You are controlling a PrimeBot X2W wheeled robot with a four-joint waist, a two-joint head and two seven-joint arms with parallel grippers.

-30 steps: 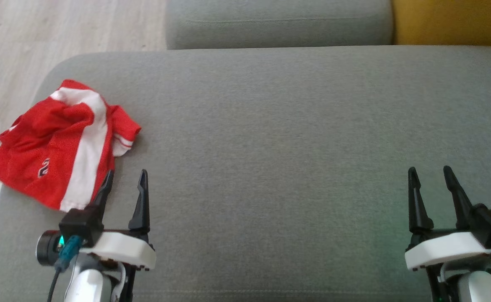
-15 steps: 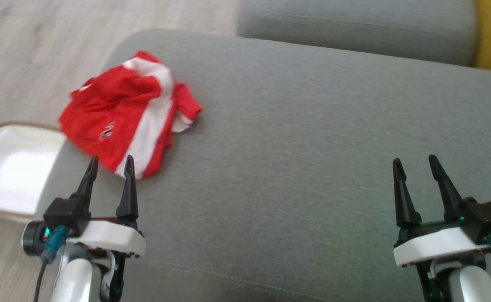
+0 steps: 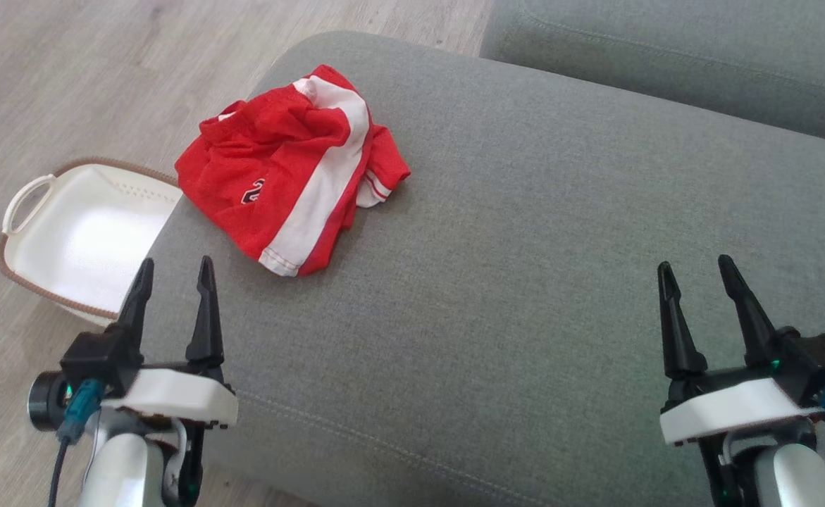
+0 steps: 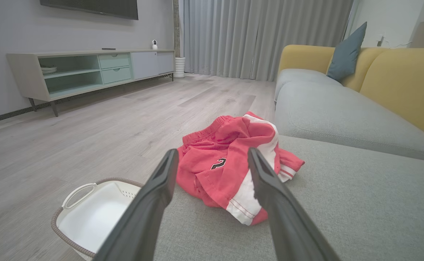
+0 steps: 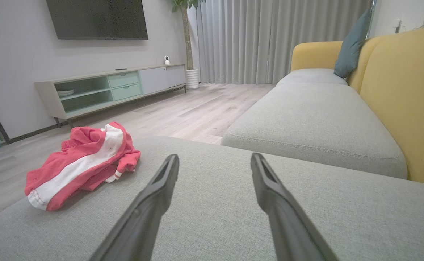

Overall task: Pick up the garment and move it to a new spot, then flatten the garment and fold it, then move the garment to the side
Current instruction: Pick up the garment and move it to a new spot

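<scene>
The garment (image 3: 292, 169) is a crumpled red pair of shorts with a white side stripe and a dark number, lying near the left corner of the grey sofa cushion (image 3: 525, 282). In the left wrist view the garment (image 4: 230, 159) sits just beyond the fingertips; in the right wrist view the garment (image 5: 81, 163) lies far to the left. My left gripper (image 3: 174, 271) hovers open over the cushion's left edge, short of the garment, with nothing between its fingers. My right gripper (image 3: 694, 271) stands open and empty over the cushion at the lower right.
A white basket with a brown woven rim (image 3: 28, 267) stands on the wooden floor (image 3: 67, 84) beside the cushion's left edge. A second grey cushion (image 3: 666, 56) lies beyond. The sofa's yellow backrest (image 5: 407, 98) rises on the right, with a TV cabinet (image 4: 88, 72) across the room.
The head camera has swung left, so the garment now sits nearer the picture's middle and the basket has come into view. Both grippers stay open and the garment has not moved.
</scene>
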